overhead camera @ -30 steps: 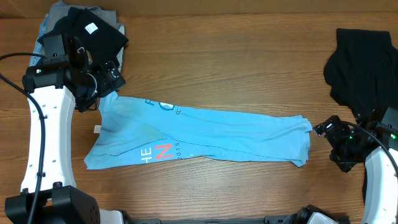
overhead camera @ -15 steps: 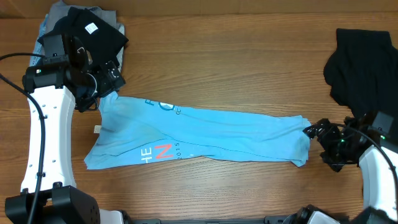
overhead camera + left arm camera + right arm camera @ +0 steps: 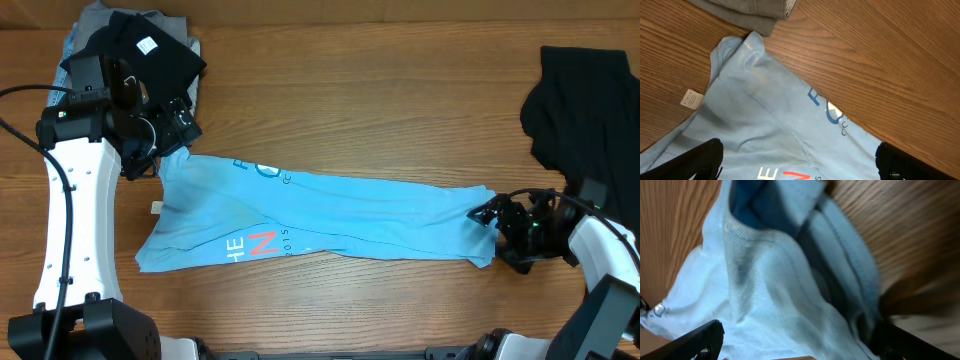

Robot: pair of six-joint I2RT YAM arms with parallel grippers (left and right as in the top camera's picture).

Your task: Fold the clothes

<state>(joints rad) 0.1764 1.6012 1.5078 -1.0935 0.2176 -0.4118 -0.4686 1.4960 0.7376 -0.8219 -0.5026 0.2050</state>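
1. Overhead view: the light blue T-shirt lies stretched sideways across the wooden table.
2. The left gripper hovers over its left end, jaws spread wide, grasping nothing.
3. The right gripper straddles the right end, jaws equally spread.

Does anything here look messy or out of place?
The light blue T-shirt lies as a long rumpled strip, slanted, its right end bunched. A small white tag sticks out at its left.

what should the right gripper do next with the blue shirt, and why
Likely shut the right gripper on the right end of the light blue T-shirt: its open jaws sit at that bunched edge, and the open left gripper sits at the opposite corner.
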